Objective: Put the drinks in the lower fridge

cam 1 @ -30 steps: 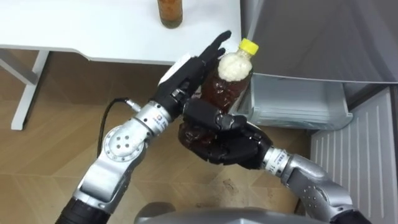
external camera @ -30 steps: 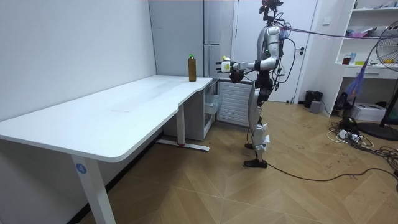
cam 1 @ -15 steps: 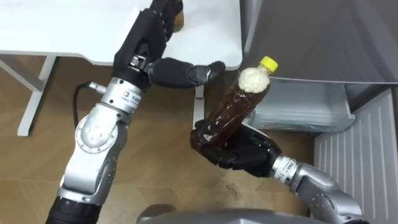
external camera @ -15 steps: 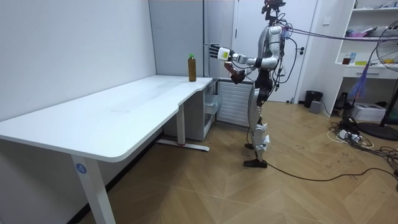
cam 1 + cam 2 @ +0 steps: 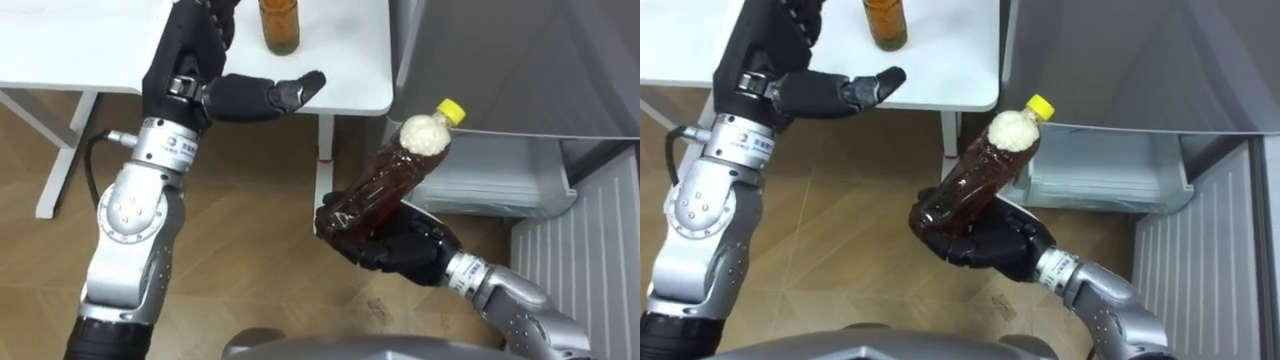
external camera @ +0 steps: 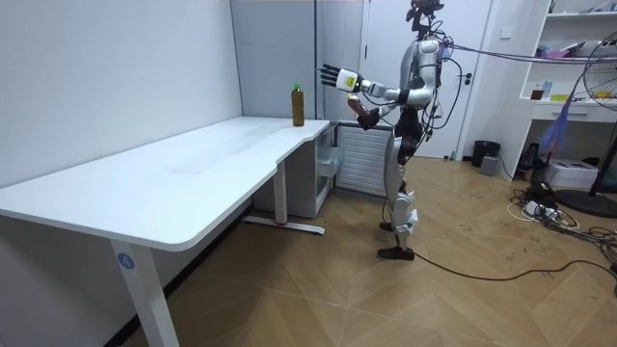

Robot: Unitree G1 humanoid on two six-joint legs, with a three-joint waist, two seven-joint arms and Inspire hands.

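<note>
The right hand (image 5: 388, 250) curls its fingers round the base of the bottle (image 5: 388, 183), smooth and likely heavy, better gripped mid-body; the left hand (image 5: 190, 65) spreads open.

An office-like room. A long white bench (image 6: 183, 169) stands on wood flooring (image 6: 366, 299), near a grey fridge (image 6: 275, 58), wall shelves (image 6: 578, 72) and a pedestal fan (image 6: 605, 72).

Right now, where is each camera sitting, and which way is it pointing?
Left eye view: on the robot's head, looking down at the left hand near the white table and the right hand gripping a brown bottle.
Right eye view: beside it, same downward look, same two arms, plus the fridge drawer.
Room view: across the room, facing the whole standing robot.
Shared: all three show the second bottle on the table.
</note>
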